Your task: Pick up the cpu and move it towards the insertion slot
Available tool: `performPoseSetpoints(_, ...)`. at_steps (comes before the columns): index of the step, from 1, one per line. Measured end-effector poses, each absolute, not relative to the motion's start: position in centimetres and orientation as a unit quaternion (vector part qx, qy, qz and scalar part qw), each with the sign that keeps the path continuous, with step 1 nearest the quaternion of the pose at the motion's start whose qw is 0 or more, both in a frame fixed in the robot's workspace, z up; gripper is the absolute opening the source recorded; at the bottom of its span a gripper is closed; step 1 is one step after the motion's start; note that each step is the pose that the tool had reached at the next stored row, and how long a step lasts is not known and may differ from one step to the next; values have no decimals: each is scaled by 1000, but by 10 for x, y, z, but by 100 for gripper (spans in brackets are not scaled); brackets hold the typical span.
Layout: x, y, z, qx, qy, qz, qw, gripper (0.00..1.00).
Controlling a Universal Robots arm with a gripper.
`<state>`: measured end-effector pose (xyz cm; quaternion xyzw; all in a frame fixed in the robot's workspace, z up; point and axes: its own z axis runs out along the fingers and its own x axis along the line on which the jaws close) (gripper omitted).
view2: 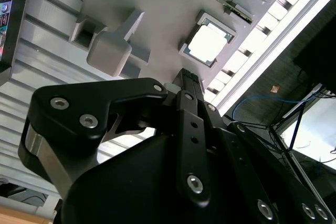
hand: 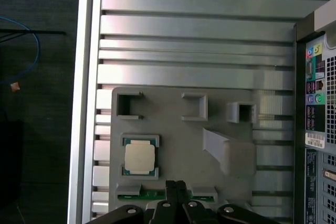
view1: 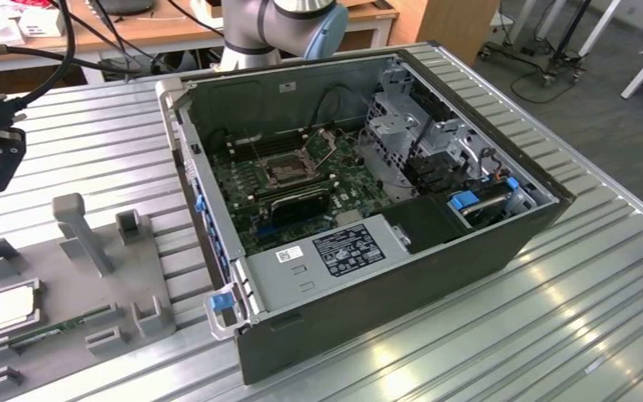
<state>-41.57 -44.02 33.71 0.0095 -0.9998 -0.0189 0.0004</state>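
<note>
Probably a robotics lab: aluminium-profile worktable [view1: 589, 318], opened desktop computer case [view1: 411, 301], wooden desk [view1: 177, 33] with cables [view1: 71, 38], wheeled equipment stands [view1: 551, 63].

1. A grey tray [hand: 173, 129] lies on a ribbed aluminium table [hand: 194, 35].
2. The cpu [hand: 140, 158] sits flat in a square recess of the tray, its silvery top facing up and green corners showing at the recess's edges.
3. The gripper [hand: 176, 184] hangs over the tray with its fingertips pressed together and nothing between them. It is near the cpu but apart from it.
4. A green memory stick [hand: 149, 196] rests in the tray's clips just beside the cpu's recess and passes under the gripper.
5. Three small open-sided holders [hand: 194, 106] and a slanted post [hand: 228, 153] rise from the tray.
6. A computer case [hand: 317, 129] with coloured ports stands beside the tray.
7. Dark floor [hand: 37, 129] lies beyond the table's edge.
</note>
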Motion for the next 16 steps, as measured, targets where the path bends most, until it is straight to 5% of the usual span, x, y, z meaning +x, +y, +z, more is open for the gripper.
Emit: performPoseSetpoints(16,-420,-440,334,10,-1000,-19,0,11)
